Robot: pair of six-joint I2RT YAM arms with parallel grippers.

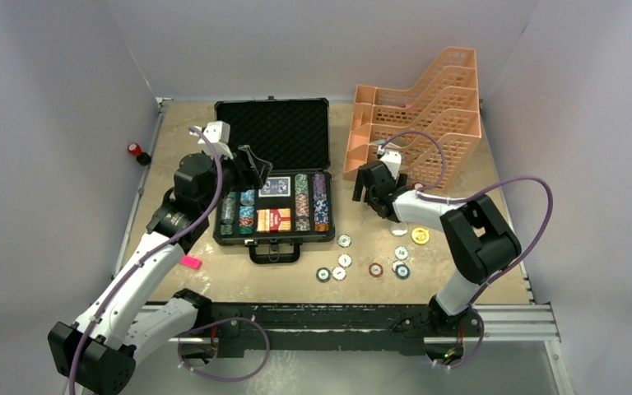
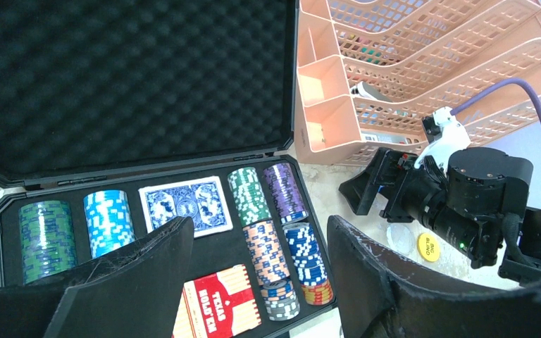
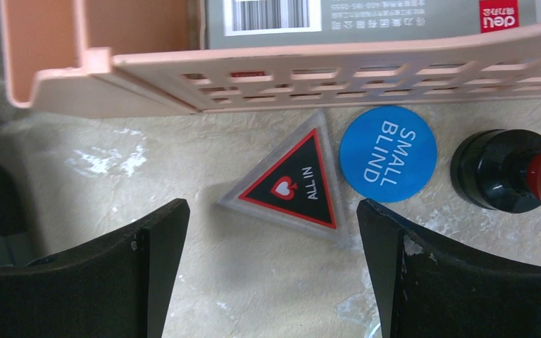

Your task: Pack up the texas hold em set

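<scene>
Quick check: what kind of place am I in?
Probably a lab robot cell: grey walls box in the tabletop, left arm and right arm are bolted to a metal rail, a red button sits alongside.

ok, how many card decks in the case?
2. Blue-backed deck at the back of the case; red deck just in front of it. None seen elsewhere.

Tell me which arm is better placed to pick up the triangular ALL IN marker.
Right. The right gripper hangs open directly over the ALL IN marker by the rack; the left gripper is open over the case.
</scene>
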